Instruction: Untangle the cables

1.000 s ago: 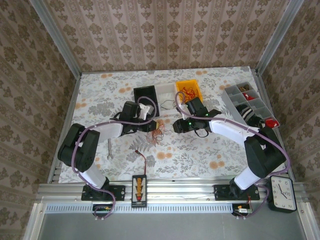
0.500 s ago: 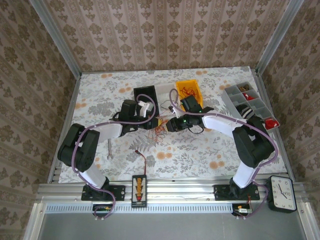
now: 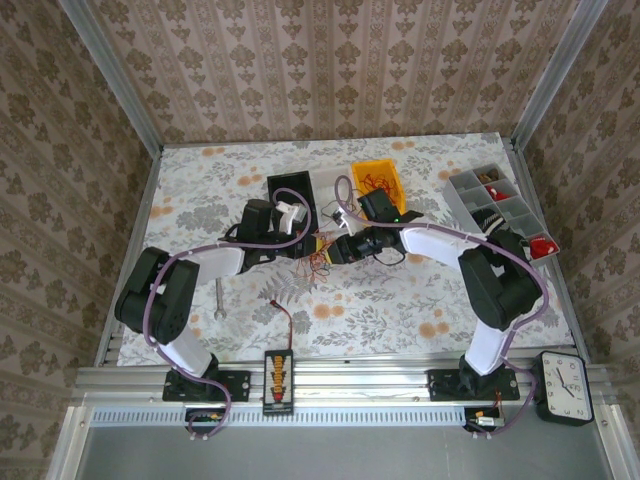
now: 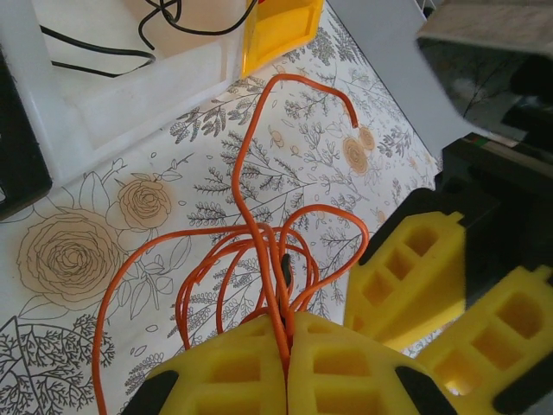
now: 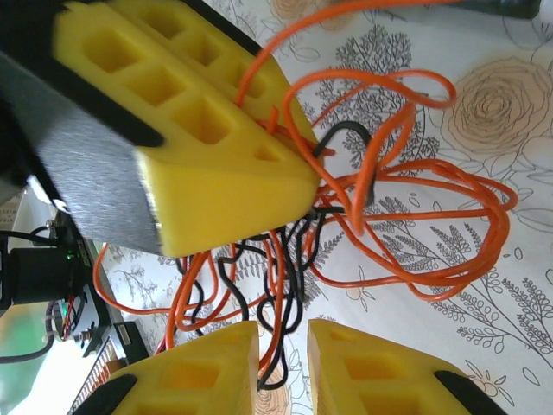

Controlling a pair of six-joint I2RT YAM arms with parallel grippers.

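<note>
We see the cables (image 3: 318, 256) as a loose knot of thin orange and black loops at the centre of the top view, over the floral worktop (image 3: 400, 300). The left hand (image 4: 288, 327) is pressed together, pinching the orange strands. The right hand (image 5: 283, 346) stands narrowly parted, with strands running through its gap.

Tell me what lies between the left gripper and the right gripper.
The cables: tangled orange and black loops fill the gap from the left gripper, shut on them, to the open right gripper. The right wrist view shows it.
</note>
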